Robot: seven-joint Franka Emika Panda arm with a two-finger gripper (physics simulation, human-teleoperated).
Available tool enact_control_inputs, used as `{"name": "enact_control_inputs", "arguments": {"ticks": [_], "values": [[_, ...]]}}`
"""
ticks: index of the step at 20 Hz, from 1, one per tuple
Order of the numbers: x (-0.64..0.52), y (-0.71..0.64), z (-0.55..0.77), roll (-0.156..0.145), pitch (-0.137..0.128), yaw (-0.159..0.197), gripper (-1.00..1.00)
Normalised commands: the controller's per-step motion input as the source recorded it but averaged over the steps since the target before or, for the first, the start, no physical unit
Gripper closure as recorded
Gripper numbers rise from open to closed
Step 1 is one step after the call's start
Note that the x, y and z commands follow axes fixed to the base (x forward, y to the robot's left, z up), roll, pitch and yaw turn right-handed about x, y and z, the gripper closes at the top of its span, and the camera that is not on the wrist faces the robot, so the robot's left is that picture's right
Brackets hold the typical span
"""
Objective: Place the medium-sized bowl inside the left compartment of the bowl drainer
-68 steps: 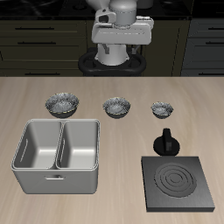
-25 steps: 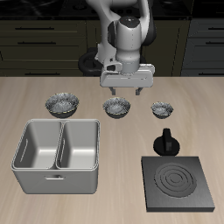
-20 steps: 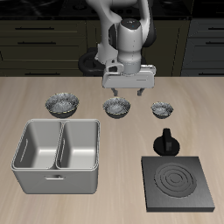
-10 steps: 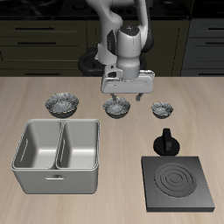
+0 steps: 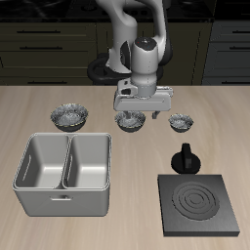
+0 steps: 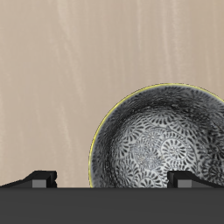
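The job had barely begun. The medium-sized bowl (image 5: 131, 120) sat on the table behind the bowl drainer (image 5: 63, 174), between two other bowls, and nothing held it. The gripper (image 5: 144, 109) hung just above it with its jaws wide apart. Grabbing, lifting and dropping it into the left compartment were all left to do.

Front overhead view of whole table (image 5: 39, 98); wrist close-up sharing medium-sized bowl (image 6: 162, 140).

The arm (image 5: 132, 29) is showing smooth white rounded shells with dark joint bands; its pale grey gripper (image 5: 146, 109) is carrying a wide flat body and short dark jaws.
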Motion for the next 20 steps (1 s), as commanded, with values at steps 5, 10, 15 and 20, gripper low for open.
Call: {"name": "enact_control_inputs", "arguments": {"ticks": [5, 10, 15, 20], "values": [[0.07, 0.00, -0.23, 0.030, 0.065, -0.007, -1.00], [0.09, -0.04, -0.24, 0.017, 0.071, -0.008, 1.00], [0.04, -0.07, -0.02, -0.009, -0.001, 0.000, 1.00], [-0.01, -0.10, 0.22, -0.007, -0.027, -0.006, 1.00]]}}
